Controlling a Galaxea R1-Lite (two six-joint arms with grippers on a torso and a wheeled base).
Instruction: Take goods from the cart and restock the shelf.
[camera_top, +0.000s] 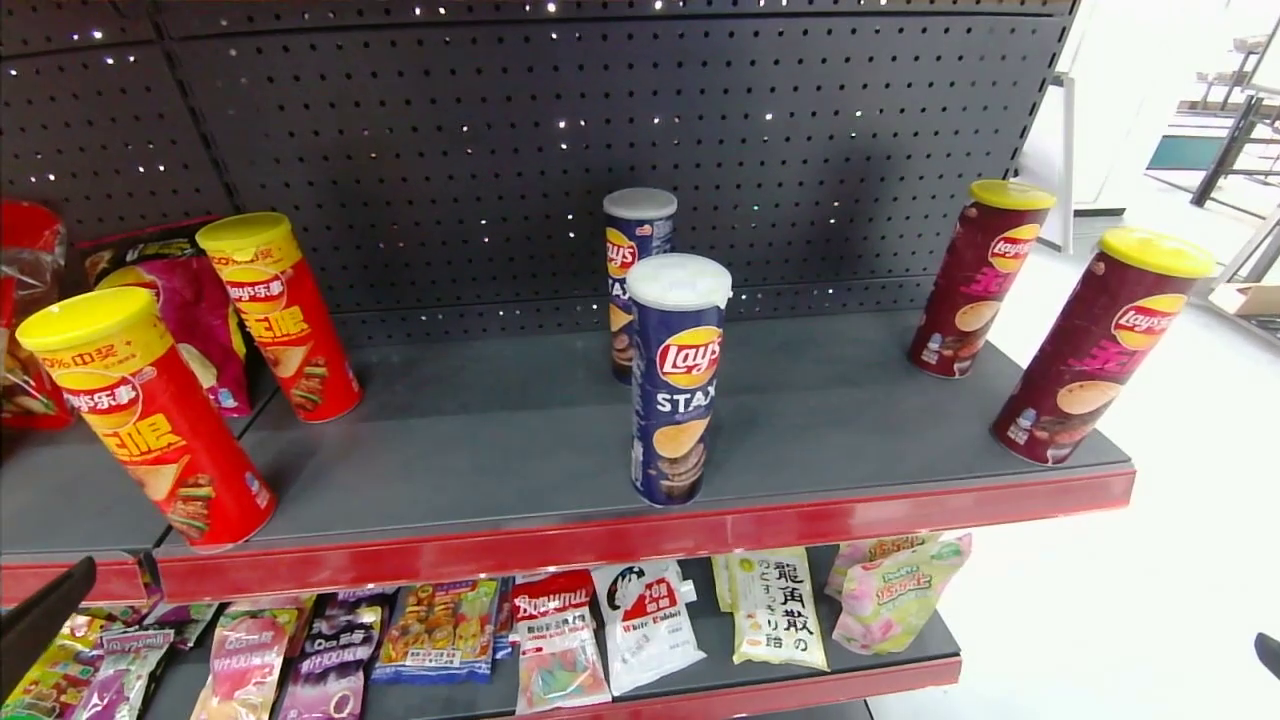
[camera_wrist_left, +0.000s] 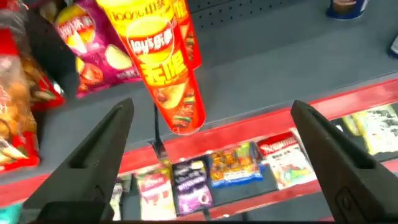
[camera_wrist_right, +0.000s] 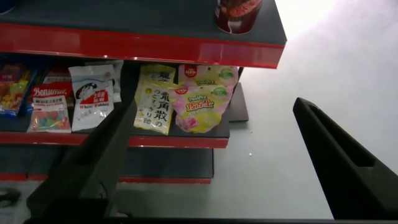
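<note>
Both hands are released and carry nothing. The left hand (camera_wrist_left: 211, 109) hangs with its fingers spread wide in front of the left end of the shelf (camera_top: 500, 420), facing the front red can (camera_wrist_left: 171, 68). The right hand (camera_wrist_right: 214, 104) is spread the same way, low off the shelf's right end, over the floor (camera_wrist_right: 267, 168).

Six chip cans stand on the shelf in three front-to-back pairs: red cans (camera_top: 145, 425) on the left, blue cans (camera_top: 677, 380) in the middle and maroon cans (camera_top: 1100, 350) on the right, with bare board between the pairs. Snack bags (camera_top: 560, 640) lie on the tier below.

With no goods in either hand, the step is most likely a fetch from the cart. To do it well, the robot should grip one can around its middle and keep it upright. It should lift the can over the red lip (camera_top: 640, 535) and set it in a bare gap beside matching cans. That spot should be well clear of the front blue can, which stands near the edge and could topple.
</note>
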